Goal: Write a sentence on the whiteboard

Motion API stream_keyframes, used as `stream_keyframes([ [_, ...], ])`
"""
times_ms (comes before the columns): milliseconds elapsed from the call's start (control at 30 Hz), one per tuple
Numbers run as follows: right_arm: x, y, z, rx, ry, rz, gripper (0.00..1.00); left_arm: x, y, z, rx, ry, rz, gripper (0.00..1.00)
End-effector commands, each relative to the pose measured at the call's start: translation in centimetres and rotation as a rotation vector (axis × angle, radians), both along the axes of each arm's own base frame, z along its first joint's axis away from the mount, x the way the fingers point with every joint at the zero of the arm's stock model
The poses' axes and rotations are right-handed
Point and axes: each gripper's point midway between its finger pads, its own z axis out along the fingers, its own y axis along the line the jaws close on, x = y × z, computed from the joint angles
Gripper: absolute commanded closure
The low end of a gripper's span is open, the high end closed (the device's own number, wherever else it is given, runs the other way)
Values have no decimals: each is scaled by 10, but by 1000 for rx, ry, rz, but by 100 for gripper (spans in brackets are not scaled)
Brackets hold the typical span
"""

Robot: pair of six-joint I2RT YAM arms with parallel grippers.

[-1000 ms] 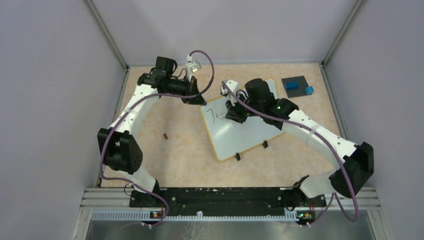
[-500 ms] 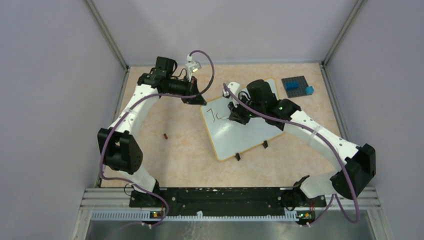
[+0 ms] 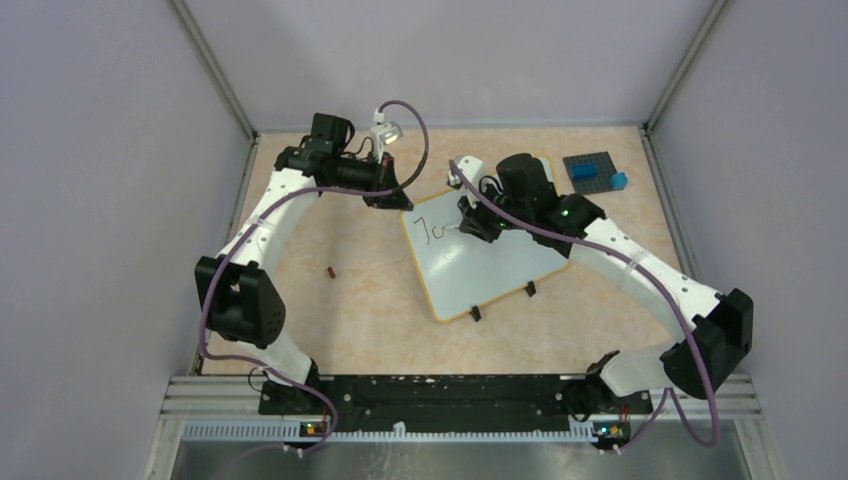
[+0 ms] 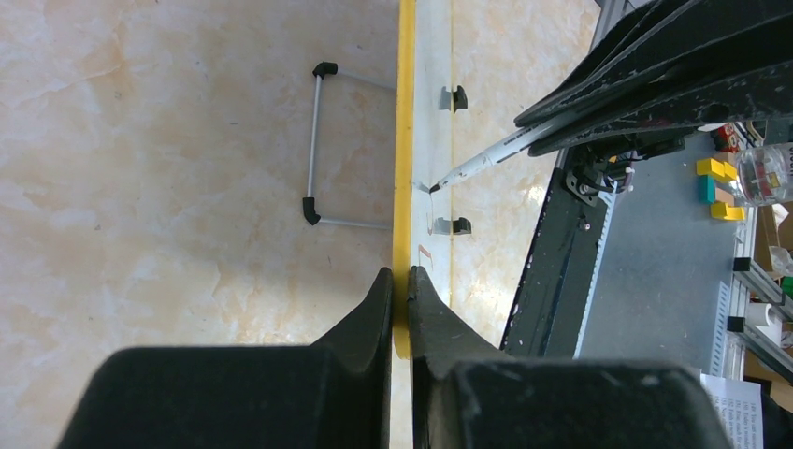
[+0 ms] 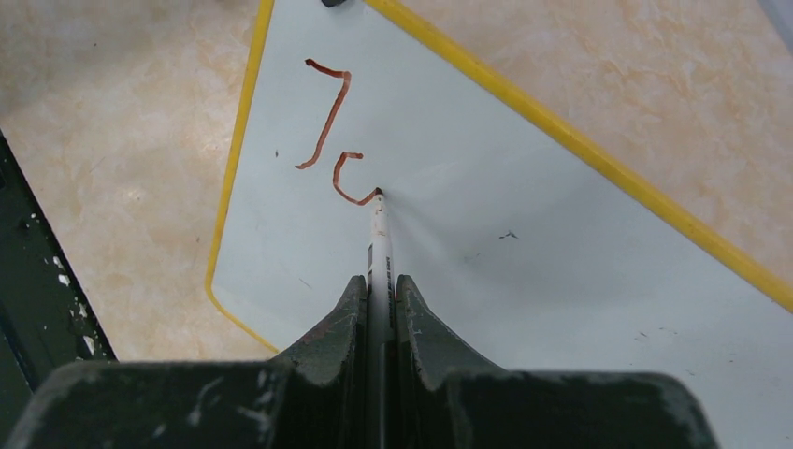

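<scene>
The flat white whiteboard with a thin yellow rim (image 5: 524,215) looks smooth and slightly glossy, and the rim looks like plastic. The beige marbled bench (image 5: 122,112) has a dull, stone-like finish. The right tool (image 5: 381,282) is matt black plastic, scuffed and pale-flecked; the slim white pen (image 5: 378,234) is smooth plastic.

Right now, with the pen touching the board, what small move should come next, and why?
Probably curl the pen up and around to close the second letter. The right gripper holds the pen, tip on the board at that letter's open end, beside a finished J; the left gripper clamps the board's yellow rim.
</scene>
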Motion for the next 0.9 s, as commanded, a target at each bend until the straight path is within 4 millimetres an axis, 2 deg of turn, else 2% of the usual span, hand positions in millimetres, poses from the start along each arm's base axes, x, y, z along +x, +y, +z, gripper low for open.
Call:
stream_keyframes([
  [0,18,4,35,52,-91,-31,100,-7,-1,15,-25,-57,-24,100],
  [633,11,23,25,48,-58,21,100,-7,-1,14,-23,-59,-24,100],
  [867,2,20,38,88,-52,41,100,-6,-1,14,-20,-59,-21,100],
])
